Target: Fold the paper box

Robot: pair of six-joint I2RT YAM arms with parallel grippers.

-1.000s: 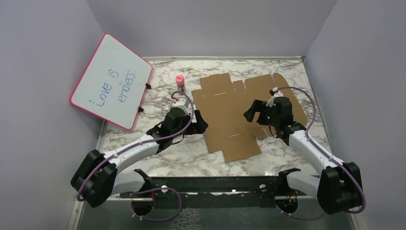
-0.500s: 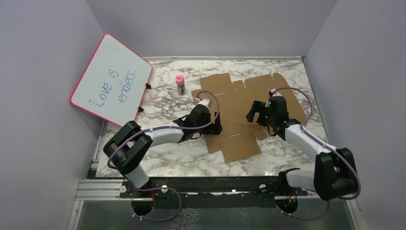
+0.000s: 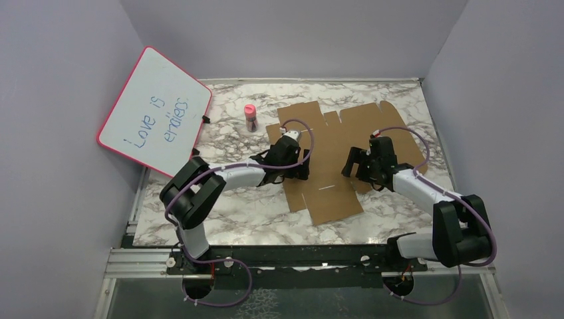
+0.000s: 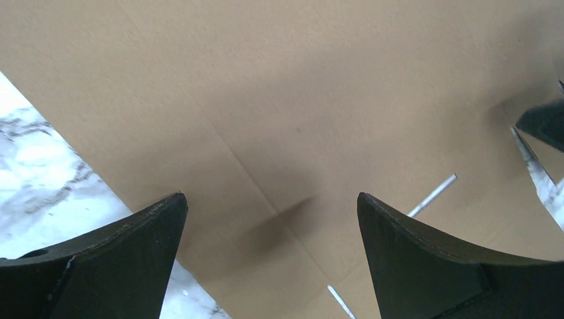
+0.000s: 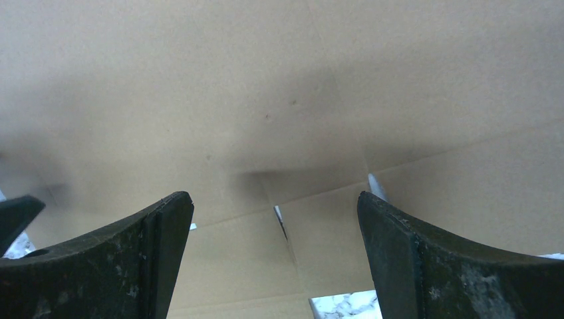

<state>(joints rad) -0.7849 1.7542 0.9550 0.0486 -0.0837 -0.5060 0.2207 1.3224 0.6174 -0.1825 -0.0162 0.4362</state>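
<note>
— We look down on a marbled white-and-grey counter, shut in by pale lilac walls. Nearest to us a black rail runs along its edge, with both arms mounted on it.

— From there we follow the left arm out to the right and the right arm out to the left. Where do we find the tools?

— The left tool is over the left part of the paper box. The right tool is over its right-middle part. They face each other, with a strip of bare cardboard between them.

— And their state?

— Both are spread wide and hold nothing. In each wrist view we see the dark jaws far apart, with only flat brown cardboard between them (the left wrist view also catches some marble at its left edge). We cannot tell whether the tips touch the sheet or hang just above it.

— And the box itself?

— It lies flat and unfolded across the middle and right of the counter. Its flaps and tabs are spread out, and marble shows through its slits.

— What do we see farther back?

— A small pink-capped bottle stands upright just beside the sheet's far left corner. Left of that, a pink-framed whiteboard leans tilted against the left wall. Its blue handwriting begins "Love is".
</note>
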